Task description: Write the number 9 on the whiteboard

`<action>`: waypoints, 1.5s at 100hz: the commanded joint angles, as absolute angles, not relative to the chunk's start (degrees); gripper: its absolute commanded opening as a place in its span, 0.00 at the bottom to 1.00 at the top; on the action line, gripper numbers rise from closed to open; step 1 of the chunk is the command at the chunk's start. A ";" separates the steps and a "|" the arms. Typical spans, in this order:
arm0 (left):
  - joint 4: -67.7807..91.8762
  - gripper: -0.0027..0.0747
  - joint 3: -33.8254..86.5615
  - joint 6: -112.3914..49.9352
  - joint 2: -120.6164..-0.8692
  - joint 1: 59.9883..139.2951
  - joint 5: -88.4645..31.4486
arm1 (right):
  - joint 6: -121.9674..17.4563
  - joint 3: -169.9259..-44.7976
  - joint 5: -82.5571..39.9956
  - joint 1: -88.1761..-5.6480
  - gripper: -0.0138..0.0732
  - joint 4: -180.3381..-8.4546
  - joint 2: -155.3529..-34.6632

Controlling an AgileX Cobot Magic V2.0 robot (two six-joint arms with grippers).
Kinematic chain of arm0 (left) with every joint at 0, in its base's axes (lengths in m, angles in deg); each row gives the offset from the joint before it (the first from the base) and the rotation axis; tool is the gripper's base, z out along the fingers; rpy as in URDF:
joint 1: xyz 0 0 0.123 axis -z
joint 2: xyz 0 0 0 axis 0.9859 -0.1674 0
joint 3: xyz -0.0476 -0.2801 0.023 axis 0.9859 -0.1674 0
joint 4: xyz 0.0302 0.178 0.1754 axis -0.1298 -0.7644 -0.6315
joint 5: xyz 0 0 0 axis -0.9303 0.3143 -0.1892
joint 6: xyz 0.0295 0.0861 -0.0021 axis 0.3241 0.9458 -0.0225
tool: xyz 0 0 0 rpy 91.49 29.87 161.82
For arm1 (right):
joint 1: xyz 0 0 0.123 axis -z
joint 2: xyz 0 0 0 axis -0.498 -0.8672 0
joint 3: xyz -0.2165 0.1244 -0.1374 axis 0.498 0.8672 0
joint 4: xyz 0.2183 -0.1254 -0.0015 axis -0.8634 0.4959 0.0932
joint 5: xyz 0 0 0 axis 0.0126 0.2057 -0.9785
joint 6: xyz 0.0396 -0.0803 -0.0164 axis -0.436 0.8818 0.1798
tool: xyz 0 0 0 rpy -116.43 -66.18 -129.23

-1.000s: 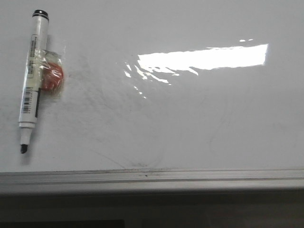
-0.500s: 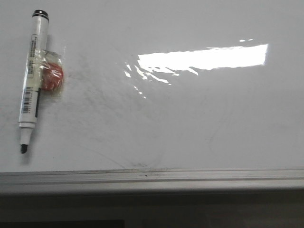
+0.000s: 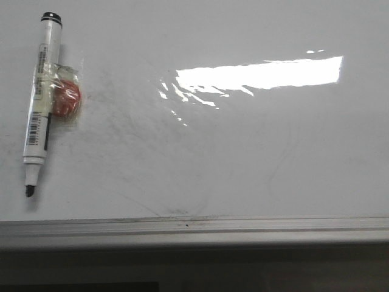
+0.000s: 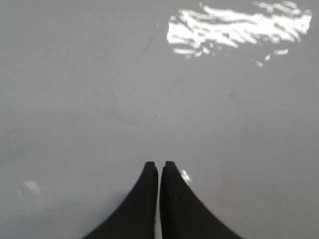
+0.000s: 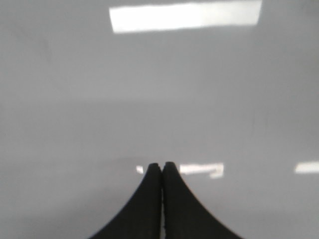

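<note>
The whiteboard [image 3: 243, 152] fills the front view, glossy white with faint grey smudges and a grey metal rim along its near edge. No number 9 shows on it. A white marker [image 3: 39, 103] with a black cap end and a bare black tip lies at the far left, tip toward the rim. Neither gripper shows in the front view. In the left wrist view my left gripper [image 4: 159, 164] is shut and empty over bare board. In the right wrist view my right gripper [image 5: 161, 165] is shut and empty over bare board.
A red round piece in clear wrap [image 3: 65, 99] is stuck to the marker's side. A bright light reflection [image 3: 261, 74] lies across the board's middle. The grey rim [image 3: 194, 226] runs along the near edge, with dark space below it.
</note>
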State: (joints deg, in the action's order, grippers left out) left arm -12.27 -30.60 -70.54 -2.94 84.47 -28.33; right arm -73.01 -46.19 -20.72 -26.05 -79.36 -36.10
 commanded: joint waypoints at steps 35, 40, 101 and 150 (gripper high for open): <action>-14.12 0.01 -32.86 -70.65 -1.33 84.80 -39.91 | -72.78 -45.70 -43.62 -25.77 0.09 -79.06 -34.86; -14.12 0.01 -32.86 -70.65 -1.33 84.80 -39.89 | -72.78 -45.70 -43.62 -25.77 0.09 -79.06 -34.86; -9.73 0.01 -22.05 -71.03 -5.57 84.80 -38.35 | -72.88 -57.99 -21.03 -26.60 0.09 -83.30 -42.10; -9.88 0.42 -14.88 -70.50 -20.64 84.80 -37.92 | -72.88 -65.76 -13.11 -26.60 0.09 -87.94 -53.40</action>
